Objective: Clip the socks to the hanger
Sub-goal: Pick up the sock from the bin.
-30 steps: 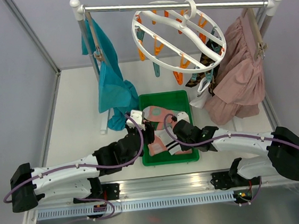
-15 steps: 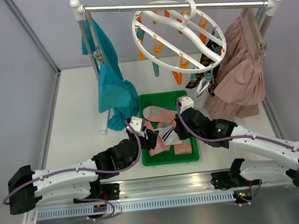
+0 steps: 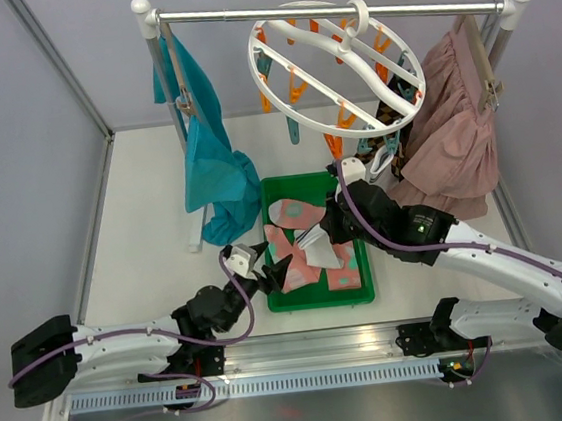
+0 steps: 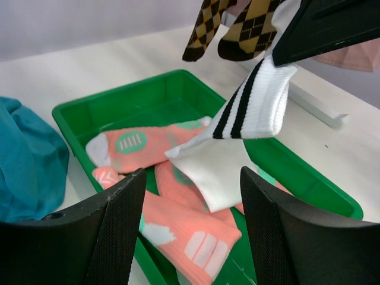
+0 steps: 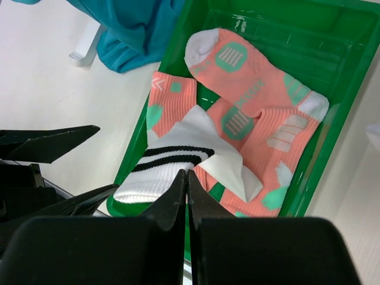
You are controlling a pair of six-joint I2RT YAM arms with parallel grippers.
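Note:
My right gripper (image 3: 329, 234) is shut on the cuff of a white sock with black stripes (image 3: 315, 251) and holds it above the green tray (image 3: 323, 304). In the right wrist view the closed fingertips (image 5: 187, 173) pinch the sock (image 5: 160, 172). It hangs in front of my left wrist camera (image 4: 255, 107). Several pink socks (image 3: 296, 212) (image 5: 249, 77) lie in the tray. My left gripper (image 3: 267, 270) (image 4: 191, 196) is open and empty at the tray's near-left edge. The round white hanger (image 3: 254, 60) hangs from the rail, with argyle socks (image 4: 249, 24) clipped on its right side.
A teal garment (image 3: 211, 168) hangs at the left of the rail (image 3: 240, 14), its lower end beside the tray. A dusty-pink skirt (image 3: 451, 152) hangs at the right. Grey walls close in both sides of the white table.
My right gripper has risen out of the tray with the white striped sock and moved back toward the hanger. My left gripper has opened wider at the tray's near-left edge.

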